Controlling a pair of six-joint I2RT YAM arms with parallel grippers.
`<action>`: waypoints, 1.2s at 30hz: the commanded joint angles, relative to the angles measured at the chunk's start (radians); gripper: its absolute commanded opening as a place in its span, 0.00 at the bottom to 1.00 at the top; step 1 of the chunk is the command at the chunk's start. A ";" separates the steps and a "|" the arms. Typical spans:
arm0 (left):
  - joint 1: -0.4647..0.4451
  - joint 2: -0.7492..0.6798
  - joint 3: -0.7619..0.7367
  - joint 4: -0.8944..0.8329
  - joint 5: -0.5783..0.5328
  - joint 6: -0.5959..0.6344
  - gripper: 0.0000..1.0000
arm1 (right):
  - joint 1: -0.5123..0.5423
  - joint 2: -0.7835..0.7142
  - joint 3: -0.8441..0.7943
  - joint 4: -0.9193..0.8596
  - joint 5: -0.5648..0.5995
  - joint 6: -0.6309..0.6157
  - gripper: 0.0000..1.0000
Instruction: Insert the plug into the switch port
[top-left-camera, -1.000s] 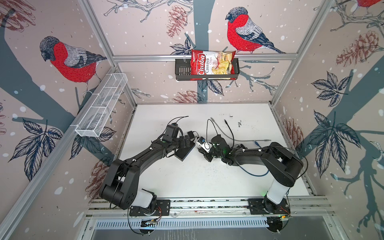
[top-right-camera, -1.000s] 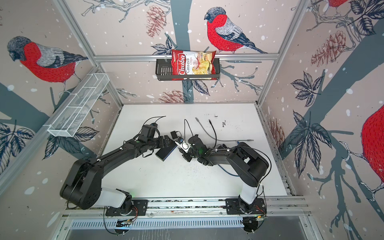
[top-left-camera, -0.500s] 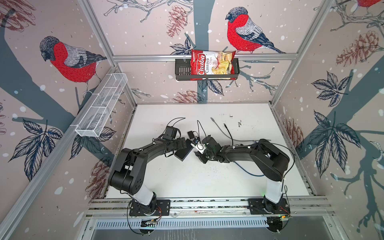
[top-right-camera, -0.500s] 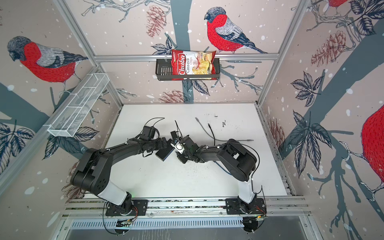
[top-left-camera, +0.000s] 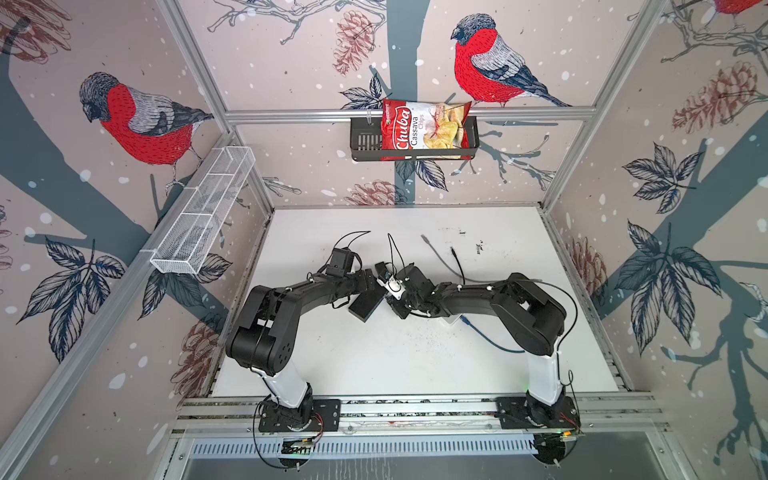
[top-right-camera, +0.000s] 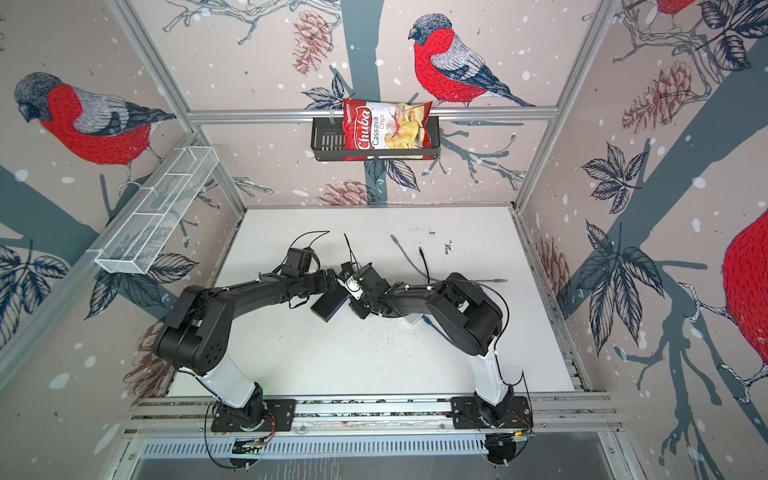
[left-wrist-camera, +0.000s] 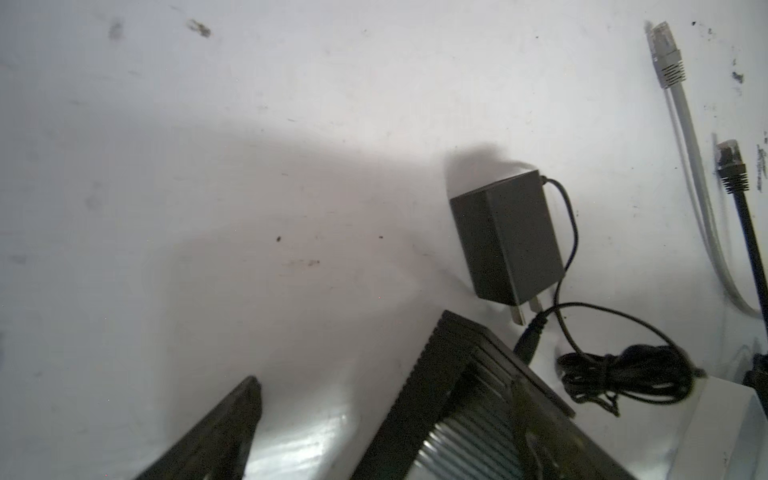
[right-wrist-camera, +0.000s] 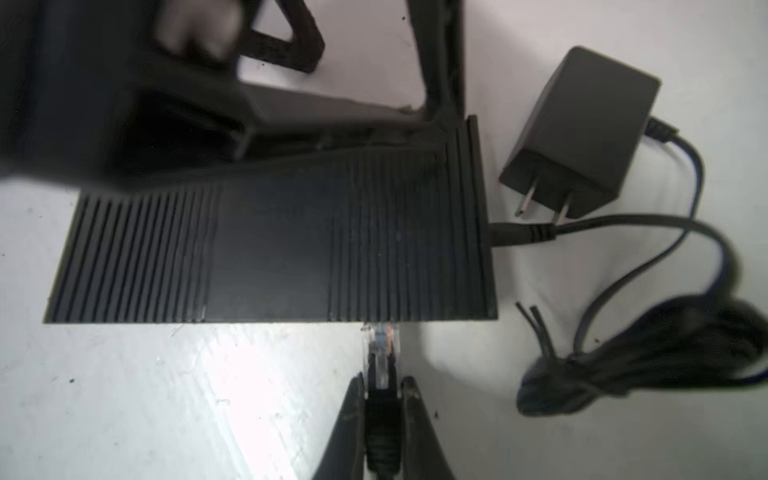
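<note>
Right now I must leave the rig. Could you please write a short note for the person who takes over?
Left gripper: open, fingers at the far side of the switch; contact cannot be told.
Right gripper: shut on the plug.
Things: the switch lies flat on the table. The power adapter lies beside it, with its jack in the switch's side.
Done: the plug is gripped and its tip is at the switch's near edge.
Left: most of the plug's clear body shows outside, so it is not seated. Push it in, then release.
</note>
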 joint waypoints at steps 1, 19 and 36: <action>0.001 0.015 -0.006 0.036 0.048 0.012 0.91 | 0.003 0.010 0.009 -0.051 -0.005 0.002 0.07; -0.001 0.057 -0.068 0.159 0.194 -0.069 0.82 | 0.020 0.000 0.002 -0.057 0.012 0.006 0.07; -0.013 0.039 -0.048 0.052 0.129 -0.093 0.70 | 0.048 0.026 0.045 -0.063 0.032 0.000 0.07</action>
